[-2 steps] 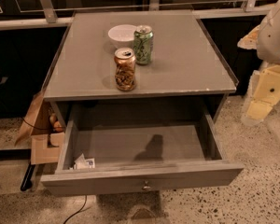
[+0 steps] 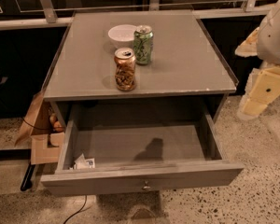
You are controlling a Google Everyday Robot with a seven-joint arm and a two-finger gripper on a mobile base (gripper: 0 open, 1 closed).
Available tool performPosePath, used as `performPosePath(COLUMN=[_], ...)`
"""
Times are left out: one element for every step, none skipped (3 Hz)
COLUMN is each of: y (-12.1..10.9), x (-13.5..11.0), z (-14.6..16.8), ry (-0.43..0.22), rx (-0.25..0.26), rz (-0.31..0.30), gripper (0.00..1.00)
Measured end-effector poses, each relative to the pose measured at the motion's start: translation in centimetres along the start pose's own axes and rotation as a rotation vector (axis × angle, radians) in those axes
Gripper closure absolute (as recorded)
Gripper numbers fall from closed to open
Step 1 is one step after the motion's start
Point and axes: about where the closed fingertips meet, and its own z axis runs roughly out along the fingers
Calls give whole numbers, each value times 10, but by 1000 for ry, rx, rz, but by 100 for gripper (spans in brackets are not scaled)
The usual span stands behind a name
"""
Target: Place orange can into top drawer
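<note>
The orange can (image 2: pixel 125 69) stands upright near the front of the grey table top (image 2: pixel 186 64), left of centre. The top drawer (image 2: pixel 140 178) is pulled wide open below it, with a small round knob (image 2: pixel 146 186) on its front panel. My arm hangs at the right edge of the camera view, off the table's right side. Its cream-coloured gripper (image 2: pixel 253 107) points down towards the floor, well apart from the can and the drawer.
A green-and-white can (image 2: pixel 143 45) and a white bowl (image 2: pixel 122 34) stand just behind the orange can. A small white packet (image 2: pixel 84 163) lies in the drawer's front left corner. A cardboard box (image 2: pixel 39 134) sits on the floor to the left of the table.
</note>
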Motion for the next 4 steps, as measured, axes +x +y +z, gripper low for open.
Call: performPosePath(y=[-3,-8,-18,-35], x=[-6,-20,-41,-71], z=[3,20,42,68], ry=[-34,-105,-201,-328], rx=[11,13,26,73], rz=[12,17,28,46], gripper=[41,64,87,100])
